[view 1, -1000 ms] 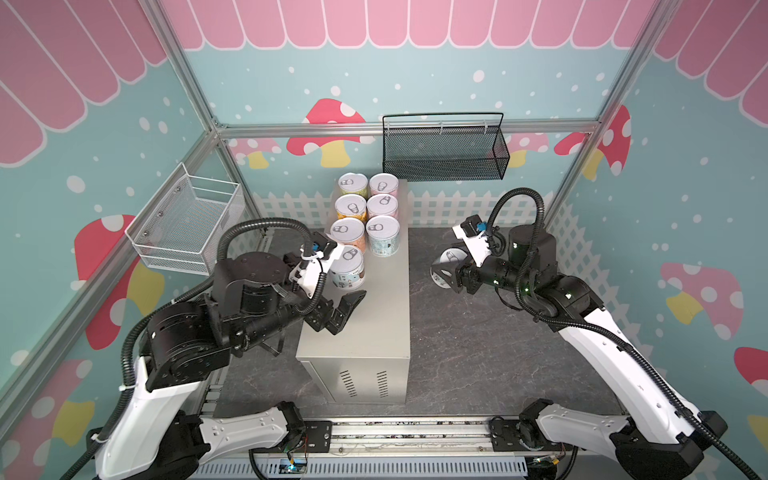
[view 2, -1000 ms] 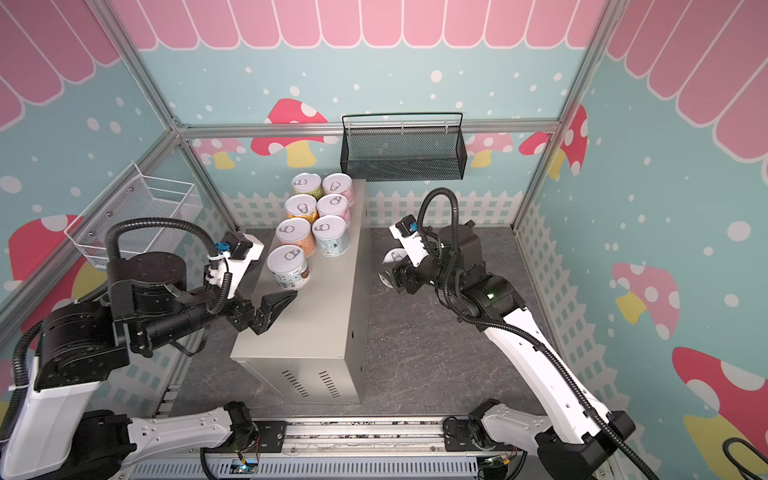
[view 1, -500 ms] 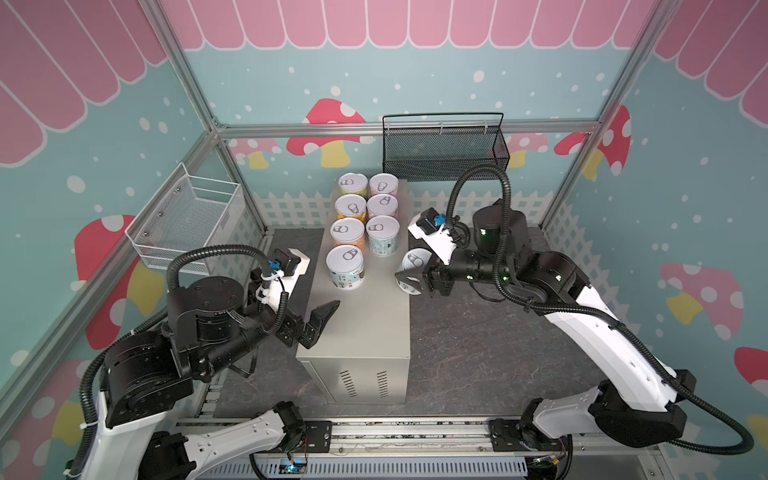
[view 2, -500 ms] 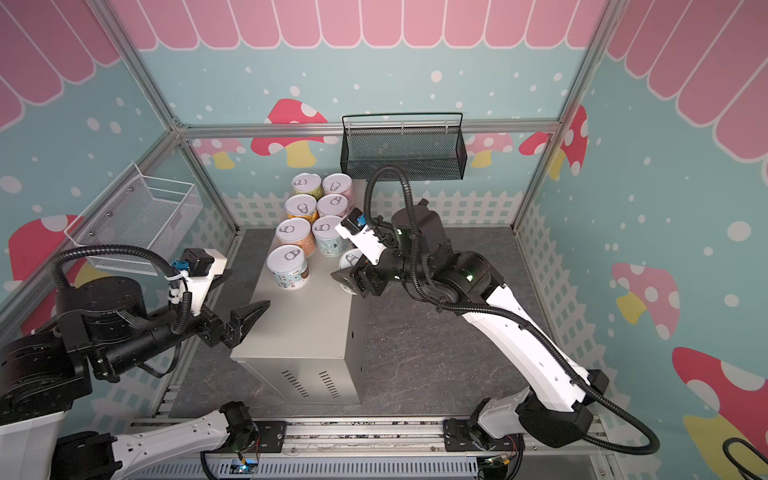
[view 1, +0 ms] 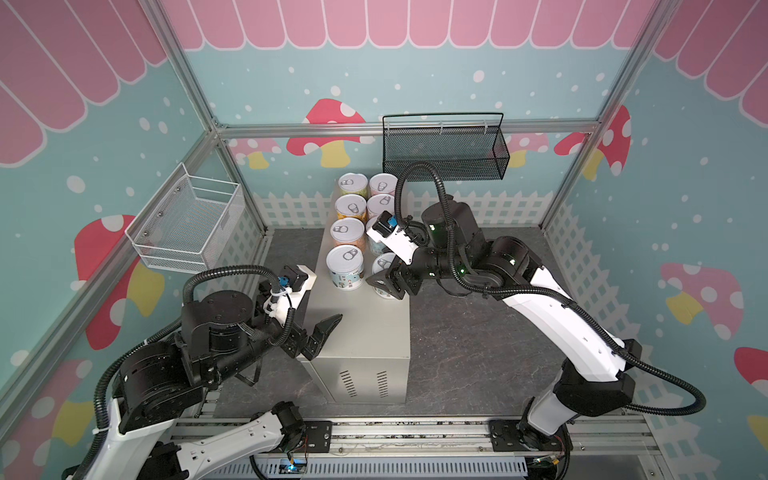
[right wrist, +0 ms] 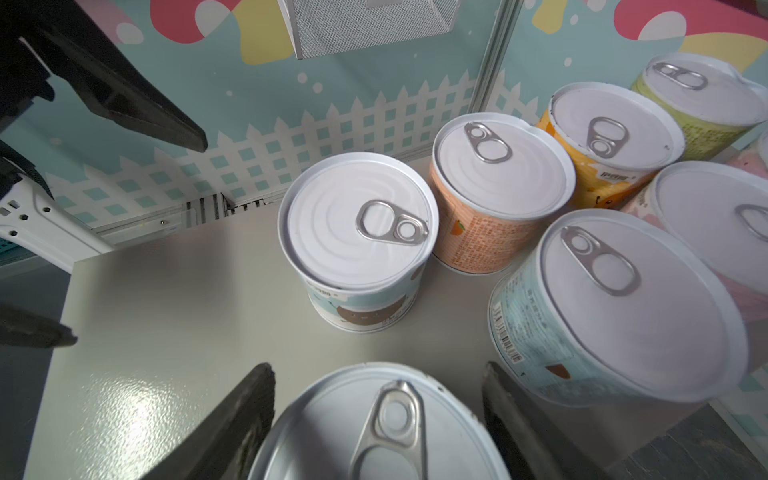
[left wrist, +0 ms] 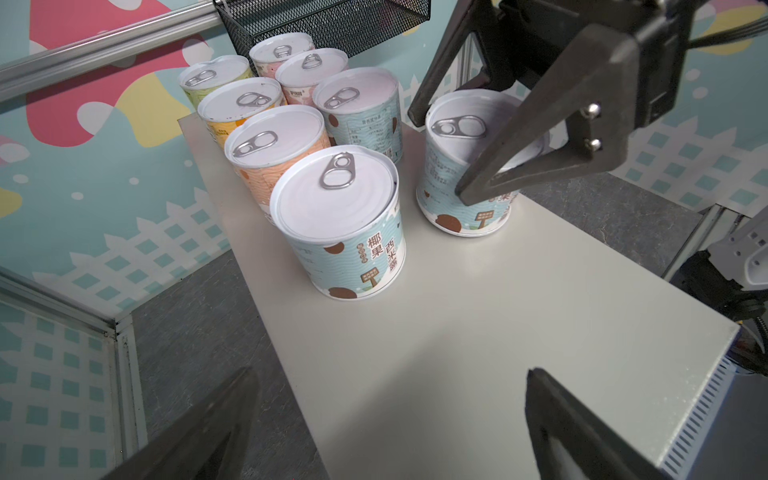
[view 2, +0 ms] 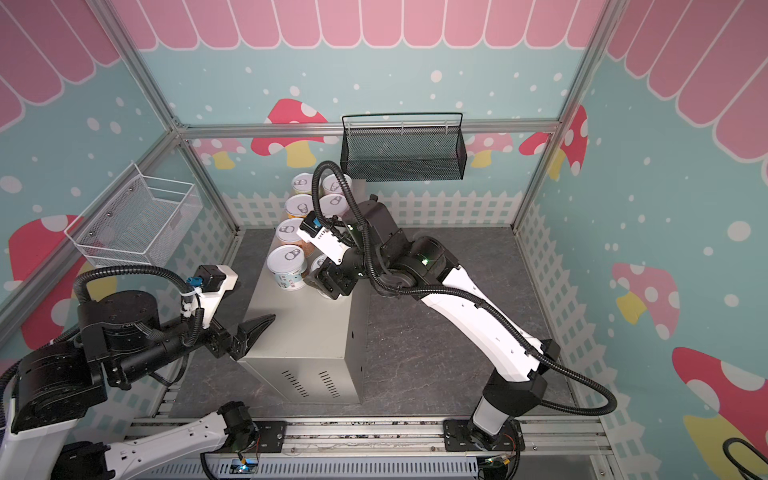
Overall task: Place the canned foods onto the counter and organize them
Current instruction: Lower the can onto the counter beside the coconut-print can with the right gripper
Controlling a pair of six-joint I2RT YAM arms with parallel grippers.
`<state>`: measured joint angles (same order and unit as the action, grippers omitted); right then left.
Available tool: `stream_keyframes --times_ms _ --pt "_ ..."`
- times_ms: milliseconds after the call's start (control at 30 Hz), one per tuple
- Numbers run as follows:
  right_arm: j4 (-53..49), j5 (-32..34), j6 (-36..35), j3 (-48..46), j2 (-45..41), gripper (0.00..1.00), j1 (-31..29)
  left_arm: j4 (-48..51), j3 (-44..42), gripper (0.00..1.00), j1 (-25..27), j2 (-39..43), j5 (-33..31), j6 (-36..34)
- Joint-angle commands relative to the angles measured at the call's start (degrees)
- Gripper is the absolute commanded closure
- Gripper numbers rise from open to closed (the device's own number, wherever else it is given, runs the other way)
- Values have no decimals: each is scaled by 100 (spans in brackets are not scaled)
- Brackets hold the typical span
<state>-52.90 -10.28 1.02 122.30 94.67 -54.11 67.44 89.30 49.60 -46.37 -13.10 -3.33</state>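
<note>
Canned foods all stand on the far half of the counter (view 1: 365, 332); nearest, the left gripper (left wrist: 390, 374) hangs wide and empty at the bare vented end; beyond it the right gripper (right wrist: 376, 368) clamps the eighth can (left wrist: 440, 185), seemingly seated by the right edge. I would press it flat, level with the blue can (left wrist: 345, 224) alongside, before releasing; the drop-off is close, free room lies nearward, and six more cans crowd toward the black mesh basket (view 1: 442, 153).
</note>
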Motion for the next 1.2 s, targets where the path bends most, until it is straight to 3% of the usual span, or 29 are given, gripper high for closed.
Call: stream_keyframes --times_ms 0,267,433,733,1167 --pt "47 210 -8 235 70 25 -21 -226 -80 0 -28 121 124 -150" --pt "184 377 21 93 -71 9 -37 -424 -269 0 -23 106 178 -220" --pt "654 479 113 -779 -667 5 -39 -539 -351 0 -23 75 238 -238" --pt "1656 440 372 -2424 -1665 4 -39 -758 -508 0 -22 36 334 -308" --pt "2722 241 626 -3273 -1859 11 -44 -886 -651 0 -28 92 464 -387"
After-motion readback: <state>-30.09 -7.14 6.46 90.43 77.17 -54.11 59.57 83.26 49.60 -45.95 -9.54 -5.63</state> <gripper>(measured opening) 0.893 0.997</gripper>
